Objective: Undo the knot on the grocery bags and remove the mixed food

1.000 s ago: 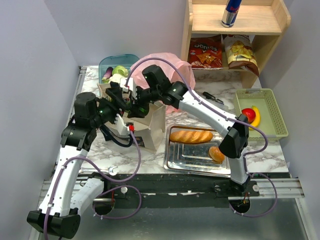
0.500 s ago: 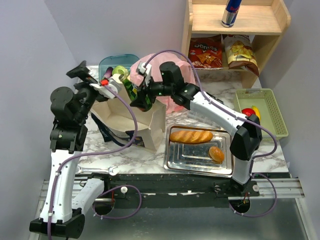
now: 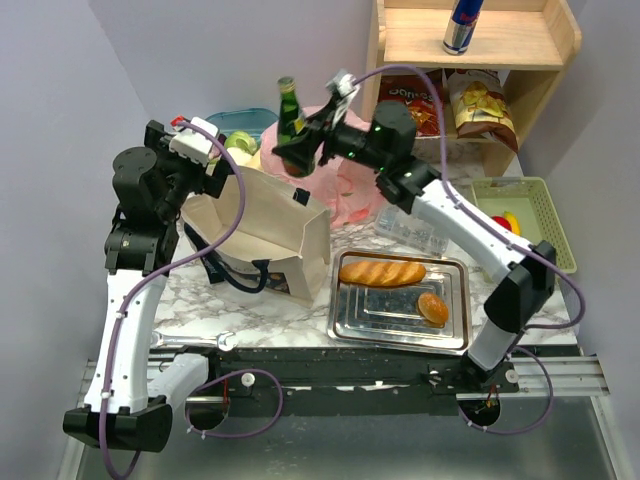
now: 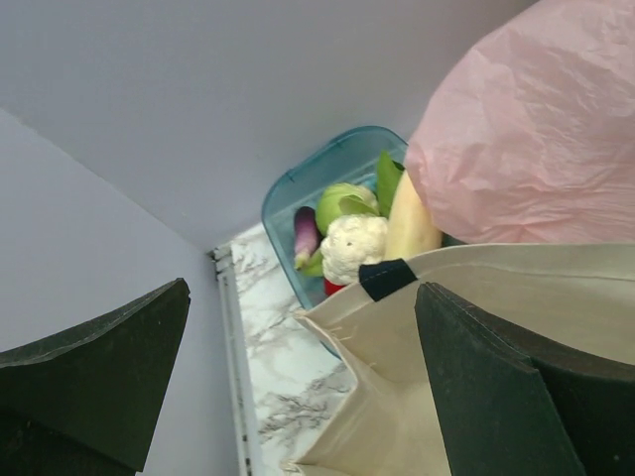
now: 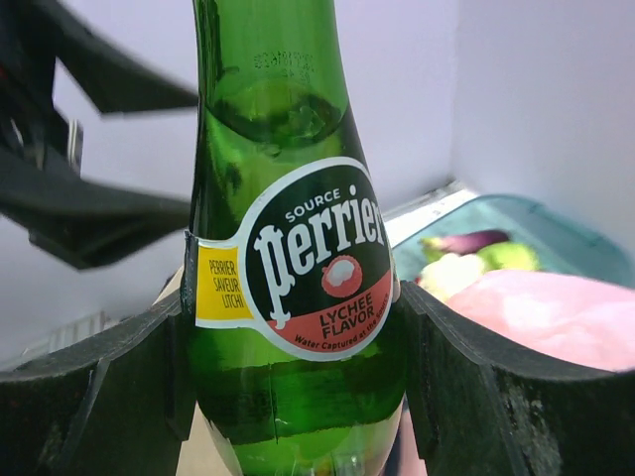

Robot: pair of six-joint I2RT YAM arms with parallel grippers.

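Count first: 2 bags, 2 hands, 1 green bottle [image 3: 289, 105].

The bags are 1 beige tote [image 3: 262, 232] w/ dark straps, standing open on the marble surface [image 3: 200, 300], & 1 thin pink bag [image 3: 352, 188], puffed up just behind the tote's right side.

Behind the tote's left side is 1 blue tub [image 4: 298, 188] w/ veg in it: 1 cauliflower [image 4: 354, 245], 1 purple eggplant [image 4: 306, 236], 1 round green veg [image 4: 337, 203] & 1 pale long veg [image 4: 409, 223].

Just right of the tote is 1 metal tray [image 3: 395, 318] w/ 1 baguette [image 3: 382, 271] & 1 bun [image 3: 433, 308]. Far right of the tote is 1 green basket [image 3: 540, 215] w/ 1 red apple [image 3: 502, 223] & 1 banana [image 3: 514, 220]. Behind & right of the tote is a wood shelf [image 3: 520, 40] w/ 2 chip bags, 1 red [image 3: 420, 95] & 1 yellow [image 3: 478, 100], & 1 can [image 3: 462, 25] on top.

The R hand [image 3: 300, 150] is gripping the bottle low on its body, 1 finger on each side. The bottle is neck up in the air, above the tote's back right corner & not touching the tote.

The L hand [image 3: 220, 170] is wide open w/ nothing in it. It's up by the tote's back left corner, pointing at the tub. The bottle is off to its right, well apart from it.
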